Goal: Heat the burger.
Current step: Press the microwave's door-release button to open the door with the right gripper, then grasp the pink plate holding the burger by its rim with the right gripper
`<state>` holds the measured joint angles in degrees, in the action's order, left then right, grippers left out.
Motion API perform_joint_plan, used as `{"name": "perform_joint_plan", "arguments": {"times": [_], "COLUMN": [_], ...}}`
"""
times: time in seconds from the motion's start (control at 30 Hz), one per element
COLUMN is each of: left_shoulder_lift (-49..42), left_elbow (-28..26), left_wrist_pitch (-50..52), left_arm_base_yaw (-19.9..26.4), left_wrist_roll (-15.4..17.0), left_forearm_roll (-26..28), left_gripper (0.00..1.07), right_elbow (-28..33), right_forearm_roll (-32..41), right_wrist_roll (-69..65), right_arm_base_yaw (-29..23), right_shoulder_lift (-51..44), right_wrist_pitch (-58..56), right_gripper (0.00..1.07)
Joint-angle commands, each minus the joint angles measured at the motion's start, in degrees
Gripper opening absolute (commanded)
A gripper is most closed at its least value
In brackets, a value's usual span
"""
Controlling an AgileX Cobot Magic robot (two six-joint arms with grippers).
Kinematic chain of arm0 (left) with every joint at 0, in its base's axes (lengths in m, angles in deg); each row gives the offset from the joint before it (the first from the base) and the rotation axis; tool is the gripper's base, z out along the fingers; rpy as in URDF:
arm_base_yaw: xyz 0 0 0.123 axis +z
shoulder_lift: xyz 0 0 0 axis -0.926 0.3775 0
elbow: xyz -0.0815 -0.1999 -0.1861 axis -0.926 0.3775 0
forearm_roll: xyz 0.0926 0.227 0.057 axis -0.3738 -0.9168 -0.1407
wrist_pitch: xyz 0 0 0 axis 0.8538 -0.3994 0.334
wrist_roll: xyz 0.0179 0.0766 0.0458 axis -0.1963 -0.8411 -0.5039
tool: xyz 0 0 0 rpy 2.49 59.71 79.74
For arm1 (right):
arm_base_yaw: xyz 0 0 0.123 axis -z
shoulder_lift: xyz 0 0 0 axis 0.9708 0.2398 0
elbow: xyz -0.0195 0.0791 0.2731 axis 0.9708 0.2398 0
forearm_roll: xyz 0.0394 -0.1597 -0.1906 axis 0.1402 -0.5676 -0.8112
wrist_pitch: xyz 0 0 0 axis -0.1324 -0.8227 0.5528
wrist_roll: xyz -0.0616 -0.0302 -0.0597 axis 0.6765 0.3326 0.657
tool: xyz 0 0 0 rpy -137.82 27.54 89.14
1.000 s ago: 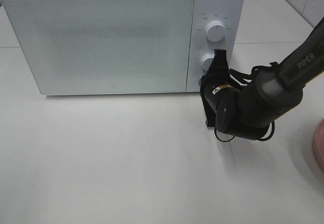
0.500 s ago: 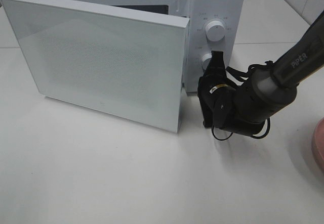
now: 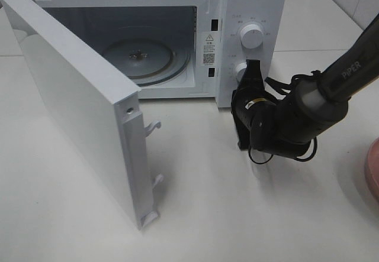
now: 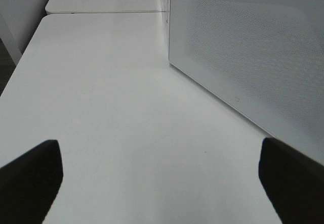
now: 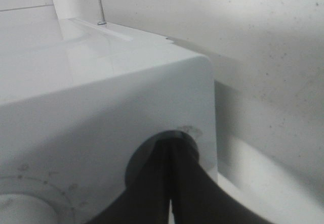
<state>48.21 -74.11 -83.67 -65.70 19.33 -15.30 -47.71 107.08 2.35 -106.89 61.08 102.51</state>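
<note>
Microwave (image 3: pixel 249 2) is sitting on the white tabletop (image 3: pixel 237 214) with its door (image 3: pixel 77 114) standing wide open, hinged on the left of the exterior view and angling out toward the camera. Two latch hooks are showing on the door's free edge. Cavity is lying exposed, with the glass turntable (image 3: pixel 145 58) sitting flat on its floor and nothing resting on it.

Control panel is carrying an upper knob (image 3: pixel 251 36) and a lower knob (image 3: pixel 241 70).

Right gripper (image 3: pixel 253 67) is reaching up to the panel just beside the lower knob. Its fingers are lying together with no gap and nothing between them. In the right wrist view the tips are sitting in a round recess near the panel's outer edge. Black right arm (image 3: pixel 308 117) is coming in from the right edge of the exterior view.

Left gripper (image 4: pixel 158 153) is showing only in its own wrist view. Its fingers (image 4: pixel 30 178) are standing far apart over bare tabletop and holding nothing, with the door's outer face lying off to one side.

Pink plate (image 3: pixel 373 173) is showing only as a sliver at the right edge, well apart from the microwave.

Burger: not appearing in any view, so I cannot tell where it is resting.
</note>
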Motion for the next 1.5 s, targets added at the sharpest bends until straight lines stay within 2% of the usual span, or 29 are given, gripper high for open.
{"name": "perform_joint_plan", "arguments": {"times": [0.03, 0.23, 0.47, 0.83, 0.9, 1.13, 1.43, 1.5], "left_shoulder_lift": [-1.03, -1.03, -1.03, -1.03, -1.03, -1.03, -1.03, -1.03], "left_elbow": [0.23, 0.23, 0.23, 0.23, 0.23, 0.23, 0.23, 0.23], "left_wrist_pitch": [0.52, 0.52, 0.52, 0.52, 0.52, 0.52, 0.52, 0.52], "left_arm_base_yaw": [0.17, 0.17, 0.17, 0.17, 0.17, 0.17, 0.17, 0.17], "left_wrist_roll": [0.34, 0.34, 0.34, 0.34, 0.34, 0.34, 0.34, 0.34], "left_forearm_roll": [0.52, 0.52, 0.52, 0.52, 0.52, 0.52, 0.52, 0.52], "left_gripper": [0.98, 0.98, 0.98, 0.98, 0.98, 0.98, 0.98, 0.98], "right_elbow": [-7.10, -4.93, 0.46, 5.16, 7.79, 11.29, 14.78, 15.07], "right_forearm_roll": [-5.39, -7.85, -11.12, -15.01, -16.10, -19.82, -20.63, -20.63], "right_wrist_roll": [1.09, 0.23, -0.40, -2.41, -2.29, -1.72, 9.00, 18.74], "right_arm_base_yaw": [4.53, 4.47, 4.47, 4.47, 4.47, 4.47, 4.47, 4.47], "right_shoulder_lift": [-0.46, -1.66, -5.44, -8.08, -10.43, -14.32, -21.89, -25.84], "right_wrist_pitch": [21.94, 19.54, 8.77, 1.78, -3.27, -8.88, -19.88, -26.36], "right_gripper": [0.00, 0.00, 0.00, 0.00, 0.00, 0.00, 0.02, 0.02]}}
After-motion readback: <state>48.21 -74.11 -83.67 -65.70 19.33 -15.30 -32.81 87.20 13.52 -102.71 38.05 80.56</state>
